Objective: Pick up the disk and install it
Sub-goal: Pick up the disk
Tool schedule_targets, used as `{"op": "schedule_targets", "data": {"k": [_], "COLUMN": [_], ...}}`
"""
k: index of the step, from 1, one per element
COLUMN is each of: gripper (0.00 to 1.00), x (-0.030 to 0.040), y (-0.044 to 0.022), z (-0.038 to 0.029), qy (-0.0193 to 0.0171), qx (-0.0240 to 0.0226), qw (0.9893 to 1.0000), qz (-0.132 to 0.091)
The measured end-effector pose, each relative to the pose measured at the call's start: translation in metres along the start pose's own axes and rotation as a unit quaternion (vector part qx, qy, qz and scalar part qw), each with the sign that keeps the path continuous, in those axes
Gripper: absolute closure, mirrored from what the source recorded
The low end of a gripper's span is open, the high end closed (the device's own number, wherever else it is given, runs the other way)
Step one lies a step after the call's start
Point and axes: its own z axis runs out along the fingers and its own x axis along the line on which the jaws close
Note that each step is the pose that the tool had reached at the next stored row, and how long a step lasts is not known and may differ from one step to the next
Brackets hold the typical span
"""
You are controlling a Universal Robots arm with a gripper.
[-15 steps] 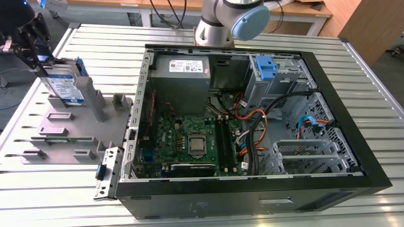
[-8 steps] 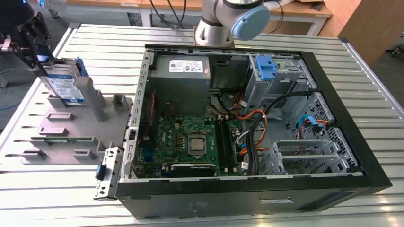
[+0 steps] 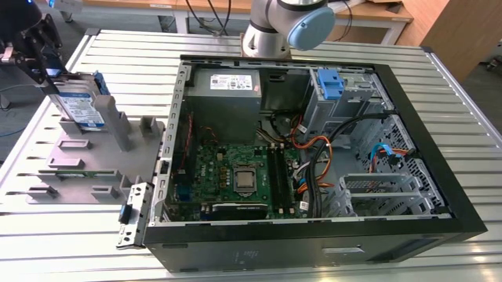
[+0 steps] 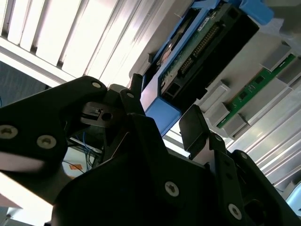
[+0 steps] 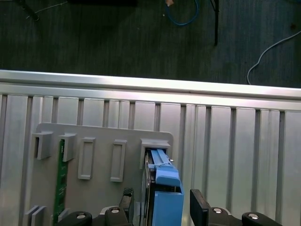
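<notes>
Blue-railed, the disk (image 3: 79, 106) stands upright in a grey holder (image 3: 79, 161) at the exterior view's left, with the open computer case (image 3: 314, 244) to its right. The first wrist view adds the gripper (image 5: 162, 206) part open, its fingers (image 5: 200, 209) straddling the disk with gaps.

1. Exterior view: bright, even light from above; soft shadows pool inside the computer case (image 3: 274, 252).
2. Second wrist view: slatted table (image 4: 94, 42) glares white beyond the dark, backlit gripper (image 4: 163, 107).
3. First wrist view: floor (image 5: 117, 33) dim.
</notes>
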Motion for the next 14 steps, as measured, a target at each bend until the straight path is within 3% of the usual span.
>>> {"op": "schedule_targets", "data": {"k": [14], "gripper": [0.42], "x": [-0.0013], "y": [0.0029], "z": [0.0002], "qy": [-0.0005], "qx": [0.0016], "qw": [1.0000], "qz": [0.000]}}
